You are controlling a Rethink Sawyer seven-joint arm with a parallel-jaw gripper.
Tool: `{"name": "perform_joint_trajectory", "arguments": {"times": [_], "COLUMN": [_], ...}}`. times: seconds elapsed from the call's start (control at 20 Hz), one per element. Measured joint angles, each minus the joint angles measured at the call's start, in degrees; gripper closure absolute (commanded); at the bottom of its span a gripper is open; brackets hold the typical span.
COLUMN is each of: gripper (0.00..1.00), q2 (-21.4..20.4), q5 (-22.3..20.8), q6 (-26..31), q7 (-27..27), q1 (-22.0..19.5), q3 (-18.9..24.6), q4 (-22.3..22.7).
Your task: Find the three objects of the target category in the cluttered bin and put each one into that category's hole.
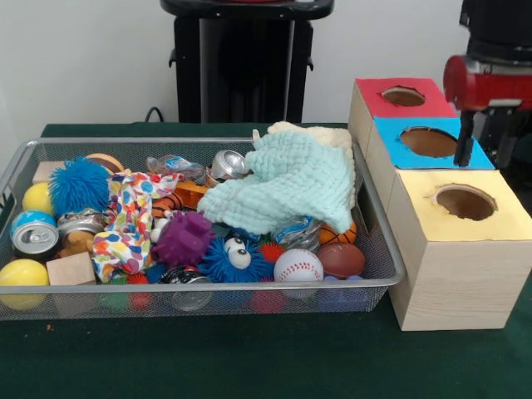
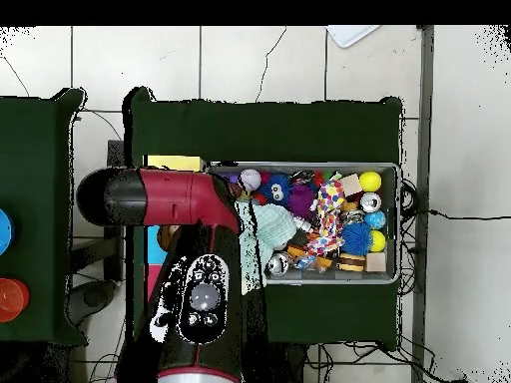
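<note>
Arm (image 1: 486, 79) over the blue box (image 1: 430, 143), bin (image 1: 378, 241) full; claw's state cannot be told; next move: return to search.

Arm (image 1: 490, 79) hangs over blue box (image 1: 432, 143); yellow box's hole (image 1: 465, 201) lies unblocked.

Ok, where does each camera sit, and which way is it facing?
Front view: across the table, facing the robot; looks at the wire bin and the yellow box beside it; the arm shows its red end at right, above the blue box.
Overhead view: above the table, looking straight down; the arm rises from the bottom edge and covers most of the boxes.
Shared: wire bin, mint cloth, yellow box, arm.
</note>
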Motion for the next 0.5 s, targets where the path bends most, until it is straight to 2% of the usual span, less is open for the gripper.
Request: {"name": "perform_joint_trajectory", "arguments": {"times": [0.25, 0.35, 0.5], "gripper": [0.0, 0.0, 0.0], "q2": [-3.4, -5.2, -7.6], "q5": [-0.4, -1.1, -2.7], "q6": [4.2, 5.4, 5.8], "q7": [0.0, 0.0, -0.1], "q1": [-0.5, -1.7, -5.8], "q3": [0.0, 0.3, 1.9], "q4": [-0.1, -0.1, -0.1]}}
